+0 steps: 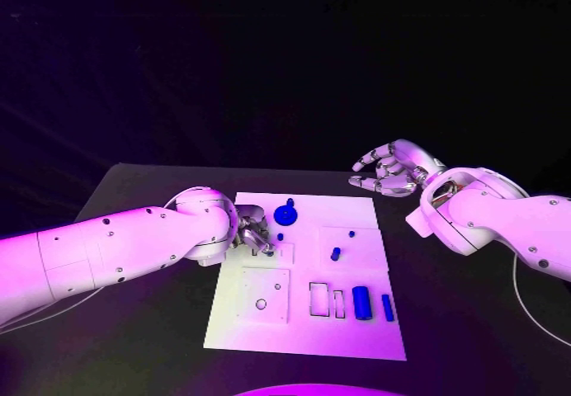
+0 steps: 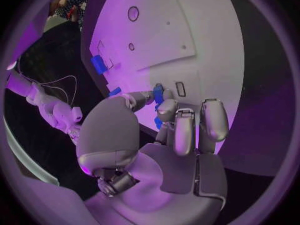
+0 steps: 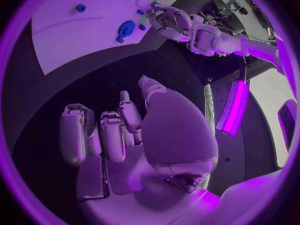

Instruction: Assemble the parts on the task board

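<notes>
Black table (image 1: 143, 346) (dark room behind)

**Head cam: left hand on board, right hand off it**

I see my left hand (image 1: 252, 229) down at the task board (image 1: 307, 330) near its 10 o'clock edge, fingers curled; grip unclear. Round blue part (image 1: 285, 215) just beside it at 1 o'clock. Right hand (image 1: 387, 172) hovers past the board's 1 o'clock corner, fingers curled, empty.

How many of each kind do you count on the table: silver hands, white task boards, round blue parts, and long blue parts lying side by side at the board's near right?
Silver hands: 2 (left hand, right hand)
White task board: 1
Round blue part: 1
Long blue parts: 2
Total: 6
</notes>
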`<state>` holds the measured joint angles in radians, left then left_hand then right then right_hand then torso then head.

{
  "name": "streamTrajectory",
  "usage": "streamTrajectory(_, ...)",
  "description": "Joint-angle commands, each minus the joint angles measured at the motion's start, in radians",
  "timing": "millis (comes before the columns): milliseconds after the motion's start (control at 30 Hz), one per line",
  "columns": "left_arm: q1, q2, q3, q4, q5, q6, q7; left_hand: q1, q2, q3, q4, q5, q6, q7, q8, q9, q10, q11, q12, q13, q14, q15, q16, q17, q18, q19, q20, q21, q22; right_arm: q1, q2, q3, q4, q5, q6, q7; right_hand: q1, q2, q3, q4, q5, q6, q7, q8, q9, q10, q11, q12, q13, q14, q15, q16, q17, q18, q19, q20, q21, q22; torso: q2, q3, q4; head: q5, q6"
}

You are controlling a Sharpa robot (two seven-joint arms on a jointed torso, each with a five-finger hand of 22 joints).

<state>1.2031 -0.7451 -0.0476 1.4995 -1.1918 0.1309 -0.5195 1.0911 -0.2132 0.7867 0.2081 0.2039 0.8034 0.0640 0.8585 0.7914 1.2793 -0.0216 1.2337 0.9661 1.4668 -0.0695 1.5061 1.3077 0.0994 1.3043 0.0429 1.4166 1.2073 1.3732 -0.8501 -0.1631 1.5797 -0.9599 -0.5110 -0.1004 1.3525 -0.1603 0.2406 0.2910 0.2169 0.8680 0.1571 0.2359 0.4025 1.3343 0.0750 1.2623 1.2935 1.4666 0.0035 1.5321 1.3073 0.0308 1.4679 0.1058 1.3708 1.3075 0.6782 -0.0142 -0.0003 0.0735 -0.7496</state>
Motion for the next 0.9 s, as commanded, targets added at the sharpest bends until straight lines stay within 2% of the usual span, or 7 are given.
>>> streamTrajectory(33, -0.002, 0.0, -0.001, 0.0, -0.012, 0.03, -0.006, -0.003, 0.009, 0.184, -0.184, 0.002, 0.017, -0.014, 0.004, 0.002, 0.001, 0.0, -0.001, 0.001, 0.07, -0.007, 0.003, 0.136, -0.019, 0.007, -0.003, 0.004, 0.001, -0.001, 0.0, 0.0, 0.002, -0.015, 0.016, 0.002, -0.007, -0.001, 0.004, 0.0, 0.002, 0.002, 0.001, 0.005, -0.001, -0.007, 0.0, -0.005, -0.001, 0.085, 0.0, -0.004, 0.194, 0.015, -0.002, 0.004, -0.006, 0.182, 0.0, 0.0007, -0.0003, 0.003, 0.001)
streamTrajectory(533, -0.002, -0.001, -0.001, 0.001, 0.006, 0.042, -0.006, -0.007, 0.009, 0.182, -0.184, 0.001, 0.017, -0.015, 0.005, 0.004, 0.006, -0.001, 0.004, 0.01, 0.071, -0.008, 0.003, 0.137, -0.018, 0.006, -0.003, 0.003, 0.0, -0.001, -0.002, 0.0, 0.003, -0.015, 0.019, -0.003, -0.009, -0.002, 0.006, -0.001, 0.003, 0.001, 0.002, 0.005, -0.001, -0.009, 0.0, -0.006, -0.002, 0.085, 0.0, -0.005, 0.194, 0.015, -0.003, 0.004, -0.008, 0.182, 0.001, 0.0004, -0.0006, 0.001, 0.002)
streamTrajectory(900, -0.002, 0.0, 0.0, -0.003, 0.046, 0.049, -0.007, -0.034, 0.018, 0.17, -0.173, 0.003, 0.027, -0.021, 0.009, 0.007, 0.021, -0.006, 0.016, 0.026, 0.072, -0.011, 0.006, 0.141, -0.02, 0.012, -0.006, 0.005, 0.006, -0.002, 0.0, 0.0, 0.002, -0.015, 0.021, -0.004, -0.009, -0.002, 0.006, -0.001, 0.003, 0.001, 0.002, 0.005, -0.001, -0.009, 0.0, -0.006, -0.002, 0.085, 0.0, -0.005, 0.194, 0.015, -0.003, 0.004, -0.008, 0.182, 0.001, 0.0004, -0.0001, 0.001, 0.0)
